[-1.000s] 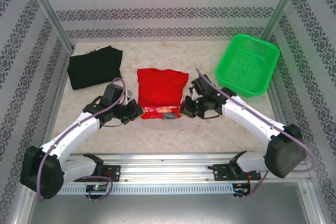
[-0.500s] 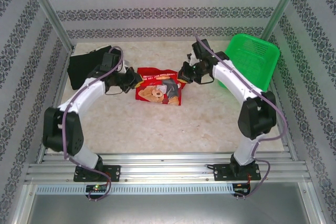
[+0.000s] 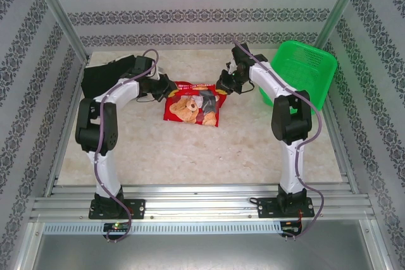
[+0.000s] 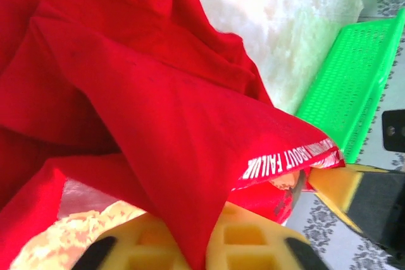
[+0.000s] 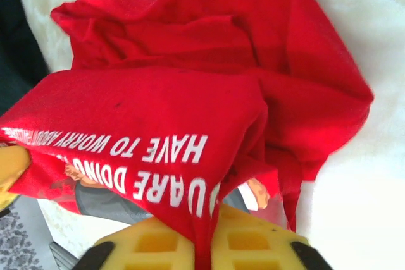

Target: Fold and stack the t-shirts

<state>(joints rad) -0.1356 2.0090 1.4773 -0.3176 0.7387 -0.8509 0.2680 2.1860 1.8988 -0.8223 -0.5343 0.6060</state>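
Red shirt (image 3: 192, 104) — likely soft, light, floppy — sags mid-frame between left pincer (image 3: 169, 90) and right pincer (image 3: 222, 86), each pinched narrow on its edge; corners should grip best.

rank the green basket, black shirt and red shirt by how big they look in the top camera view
1. green basket
2. black t-shirt, partly covered by the left arm, so this place is less sure
3. red t-shirt, folded over on itself
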